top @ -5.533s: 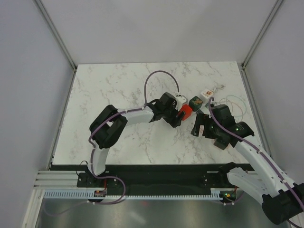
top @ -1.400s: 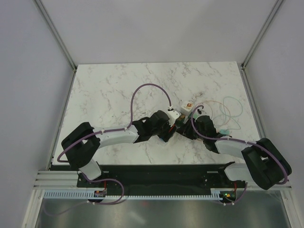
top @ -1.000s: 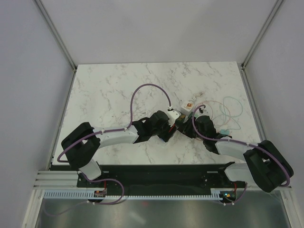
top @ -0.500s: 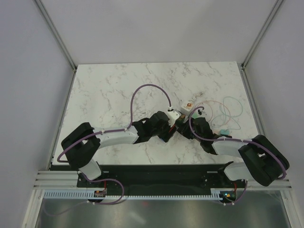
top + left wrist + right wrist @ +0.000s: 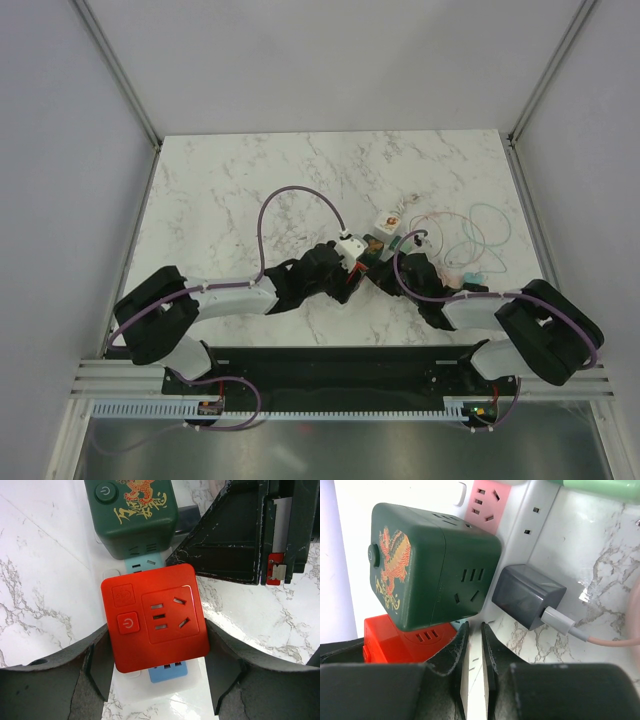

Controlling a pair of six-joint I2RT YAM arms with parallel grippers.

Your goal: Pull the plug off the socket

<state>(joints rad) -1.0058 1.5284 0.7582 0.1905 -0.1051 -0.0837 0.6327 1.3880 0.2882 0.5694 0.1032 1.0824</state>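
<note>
The socket [image 5: 175, 700] is a white strip lying across the marble. A red cube plug [image 5: 155, 625] stands on it above a blue label [image 5: 167, 672], next to a dark green cube plug [image 5: 132, 515]. My left gripper [image 5: 157, 667] is shut on the red plug, one finger on each side. In the right wrist view, my right gripper [image 5: 475, 630] is shut, its tips resting on the socket [image 5: 540, 520] beside the green plug [image 5: 430, 565] and the red plug [image 5: 405, 632]. From above, both grippers [image 5: 358, 270] [image 5: 385, 275] meet at the strip.
A grey USB charger [image 5: 527, 595] with a white-and-pink cable [image 5: 620, 642] is plugged into the strip's side. Thin coloured cables [image 5: 475, 235] loop on the table to the right. A white block with an orange mark [image 5: 385, 222] sits at the strip's far end.
My right gripper has closed down to shut against the strip. Both arms and the strip have slid slightly left. The left gripper has closed on the red plug.
</note>
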